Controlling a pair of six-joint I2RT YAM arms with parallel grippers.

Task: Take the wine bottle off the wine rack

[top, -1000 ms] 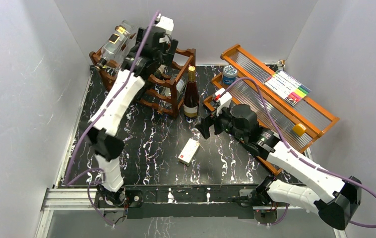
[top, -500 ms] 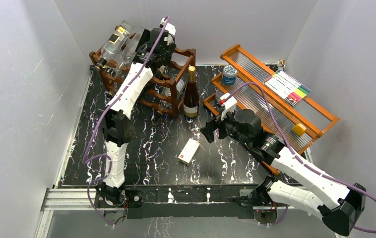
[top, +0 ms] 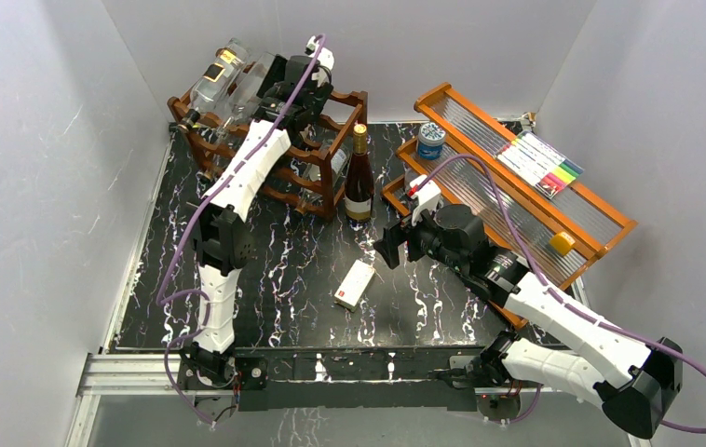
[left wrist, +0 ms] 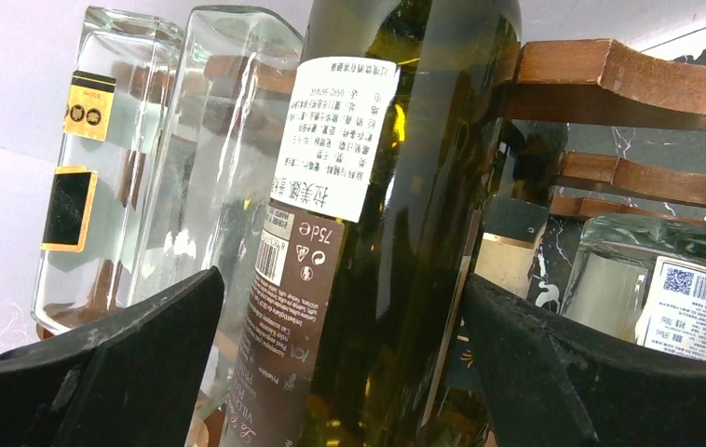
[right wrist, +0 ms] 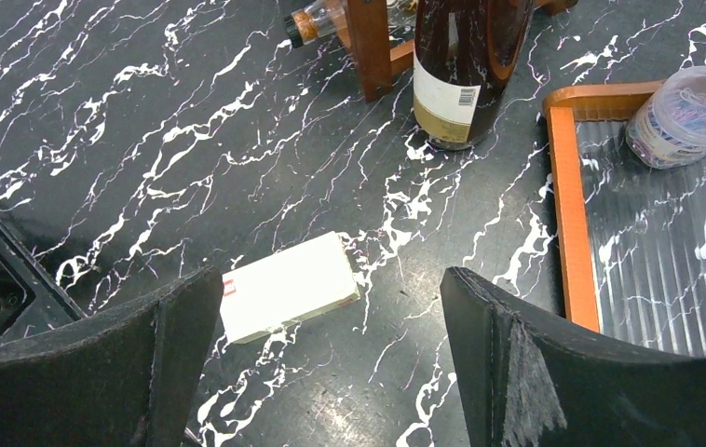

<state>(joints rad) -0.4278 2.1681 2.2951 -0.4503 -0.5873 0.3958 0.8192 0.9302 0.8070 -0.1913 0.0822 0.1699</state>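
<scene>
The dark reddish-brown wine rack (top: 326, 154) stands at the back left of the table; its wavy rail shows in the left wrist view (left wrist: 629, 84). A dark green wine bottle (left wrist: 414, 214) with a white and a brown label lies on the rack's top tier. My left gripper (top: 295, 93) is open, its jaws (left wrist: 342, 279) on either side of this bottle's body with small gaps. In the top view my arm hides that bottle. My right gripper (top: 391, 244) is open and empty over the table (right wrist: 331, 372).
Two clear bottles (left wrist: 116, 168) lie beside the green one, and another clear bottle (left wrist: 666, 289) lies lower. A brown wine bottle (top: 359, 177) stands right of the rack. A white box (top: 355, 284) lies mid-table. An orange stepped shelf (top: 601, 244) with small items stands at right.
My left arm has stretched further back and brought its gripper onto the rack's top tier. My right gripper has shifted slightly and stays open.
</scene>
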